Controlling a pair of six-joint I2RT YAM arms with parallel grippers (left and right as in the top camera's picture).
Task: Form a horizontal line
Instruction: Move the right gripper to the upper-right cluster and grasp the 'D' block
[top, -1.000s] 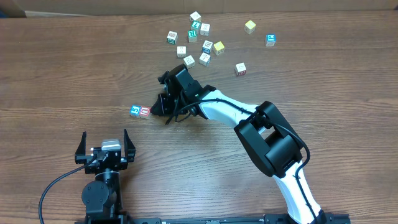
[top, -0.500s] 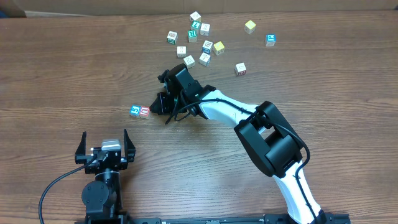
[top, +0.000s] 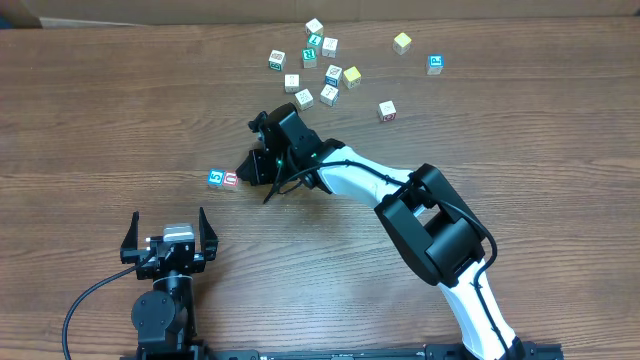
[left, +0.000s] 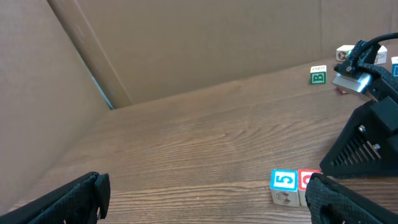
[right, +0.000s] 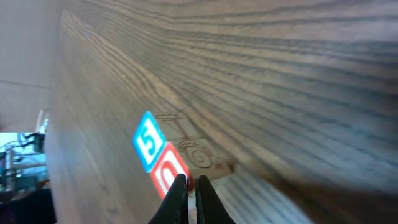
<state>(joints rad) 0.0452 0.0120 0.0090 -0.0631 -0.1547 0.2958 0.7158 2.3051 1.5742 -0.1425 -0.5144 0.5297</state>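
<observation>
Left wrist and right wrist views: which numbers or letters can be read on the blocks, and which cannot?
"5": on the blue-framed wooden cube, clear in both wrist views.
"B": on the green-framed wooden cube, far back in the left wrist view.
Red-framed wooden cube, touching the "5" cube: a rounded red letter, partly hidden, not readable for certain.
Scattered wooden cubes in the overhead view: markings too small to read.

Matt wood table (top: 100, 120), perhaps wooden blocks (top: 217, 178)
</observation>
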